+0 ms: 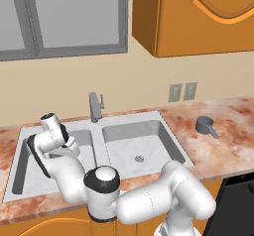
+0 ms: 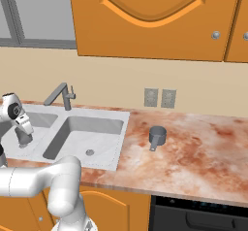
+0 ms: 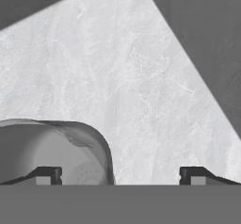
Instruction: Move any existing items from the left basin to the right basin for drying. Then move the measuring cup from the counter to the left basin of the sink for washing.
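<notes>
Nearest the robot, the white arm bends over the front edge of the sink [image 1: 99, 131] and reaches down into the left basin [image 1: 22, 165]. In the hand view the hand [image 3: 120, 175] has its two dark fingertips [image 3: 47, 175] set wide apart, released and grasping nothing — pale marbled basin floor shows between them. The grey tumbler [image 3: 56, 150] sits in that view just inside the left fingertip, its rounded rim and hollow inside facing the camera; whether the fingertip touches it cannot be told. In the right base view the tumbler shows just below the gripper.

To the right of the divider, the right basin [image 1: 149, 131] holds only its round drain [image 1: 139, 158]. At the back of the sink, over the divider, stands the grey faucet [image 1: 94, 106], its spout pointing towards the left basin in the right base view.

Right of the sink, the measuring cup [image 1: 206, 126] stands upright on the mottled worktop [image 1: 233, 141], well apart from the right basin, its short stick handle pointing towards the front edge. Behind it on the wall — two grey outlets [image 1: 182, 91].
</notes>
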